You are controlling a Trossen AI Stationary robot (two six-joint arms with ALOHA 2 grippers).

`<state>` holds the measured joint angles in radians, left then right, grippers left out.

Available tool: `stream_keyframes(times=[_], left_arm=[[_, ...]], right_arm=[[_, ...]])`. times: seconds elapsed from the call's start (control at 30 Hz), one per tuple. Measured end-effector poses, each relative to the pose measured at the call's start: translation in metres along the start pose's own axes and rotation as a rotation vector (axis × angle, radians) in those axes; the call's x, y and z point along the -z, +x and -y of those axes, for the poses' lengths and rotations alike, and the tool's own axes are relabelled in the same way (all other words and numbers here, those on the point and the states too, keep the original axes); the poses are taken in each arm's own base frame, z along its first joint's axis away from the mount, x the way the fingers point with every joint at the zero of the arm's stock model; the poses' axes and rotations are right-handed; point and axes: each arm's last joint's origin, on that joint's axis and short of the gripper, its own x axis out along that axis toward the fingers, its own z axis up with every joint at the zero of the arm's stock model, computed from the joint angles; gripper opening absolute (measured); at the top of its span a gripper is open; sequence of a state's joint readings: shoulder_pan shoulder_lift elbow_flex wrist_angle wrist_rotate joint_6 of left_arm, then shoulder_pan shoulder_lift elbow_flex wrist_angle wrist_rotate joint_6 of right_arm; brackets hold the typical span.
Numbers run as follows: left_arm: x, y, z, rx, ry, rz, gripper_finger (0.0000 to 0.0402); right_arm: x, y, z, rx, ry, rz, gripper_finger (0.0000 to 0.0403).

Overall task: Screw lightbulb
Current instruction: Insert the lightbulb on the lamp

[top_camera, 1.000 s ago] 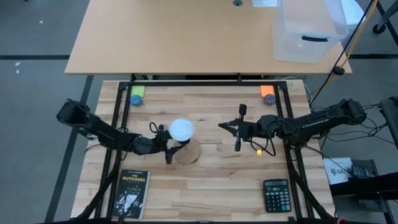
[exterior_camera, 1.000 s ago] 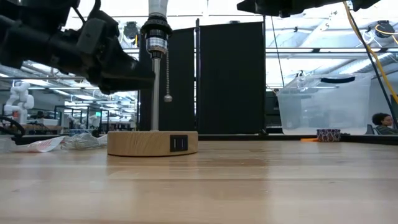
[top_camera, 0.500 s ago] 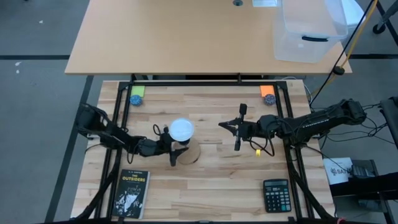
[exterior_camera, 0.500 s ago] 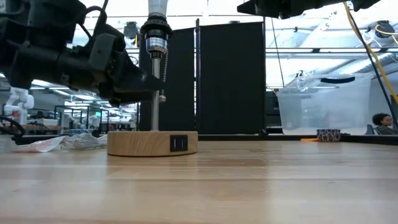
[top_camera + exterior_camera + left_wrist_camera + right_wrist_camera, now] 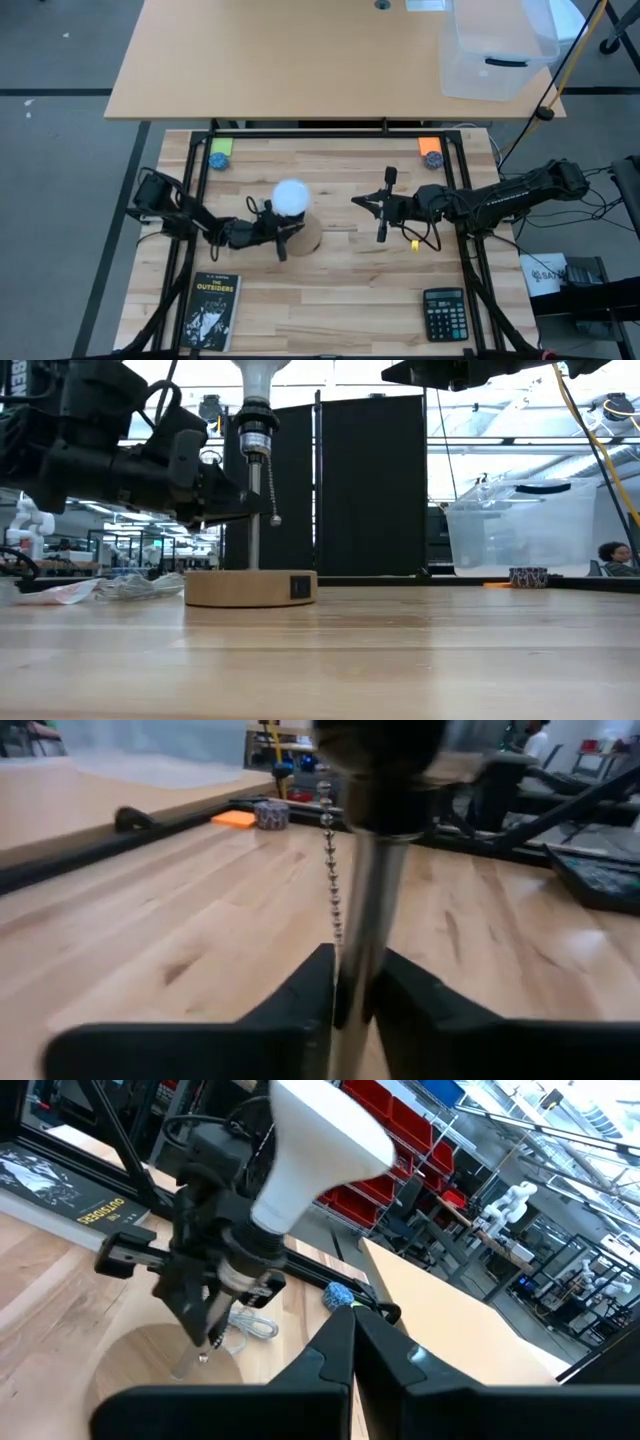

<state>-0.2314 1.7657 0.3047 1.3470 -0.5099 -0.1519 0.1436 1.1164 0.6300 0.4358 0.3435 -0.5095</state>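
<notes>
Left pincer (image 5: 281, 237) is clenched on the slim metal stem (image 5: 362, 935) of a lamp stand, its two dark fingers (image 5: 298, 1003) pressed against either side of the rod with a beaded pull chain (image 5: 271, 485) hanging just beside them. Directly above that pincer, the small white frosted lightbulb (image 5: 290, 196) sits upright in the black socket (image 5: 255, 432), its pale neck seated in the collar. Below the pincer, the round tan wooden base (image 5: 250, 587) rests flat on the light wooden tabletop (image 5: 350, 280). Right pincer (image 5: 381, 212) hovers well apart from the lamp, on the far side of the bulb from the left pincer, its fingers (image 5: 330, 1355) drawn nearly together and holding nothing. A dark paperback book (image 5: 211, 311) lies on the tabletop near the left pincer; a black calculator (image 5: 445, 313) lies well apart from the right pincer toward the tabletop's corner.
</notes>
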Motion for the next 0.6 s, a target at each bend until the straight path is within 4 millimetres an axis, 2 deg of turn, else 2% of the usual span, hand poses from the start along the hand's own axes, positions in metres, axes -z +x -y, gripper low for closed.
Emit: stream_keyframes(times=[0.07,0.43,0.6], left_arm=[[-0.002,0.003,-0.003,-0.013,0.008,0.007,0.0036],[-0.009,0.033,-0.019,-0.011,0.032,-0.029,0.0036],[-0.006,0.051,-0.022,-0.030,0.027,-0.028,0.0036]], right_arm=[[0.000,0.000,0.000,0.000,0.000,0.000,0.0000],[0.000,0.000,0.000,-0.006,0.010,0.003,0.0000],[0.001,0.000,0.000,-0.008,0.052,-0.009,0.0000]])
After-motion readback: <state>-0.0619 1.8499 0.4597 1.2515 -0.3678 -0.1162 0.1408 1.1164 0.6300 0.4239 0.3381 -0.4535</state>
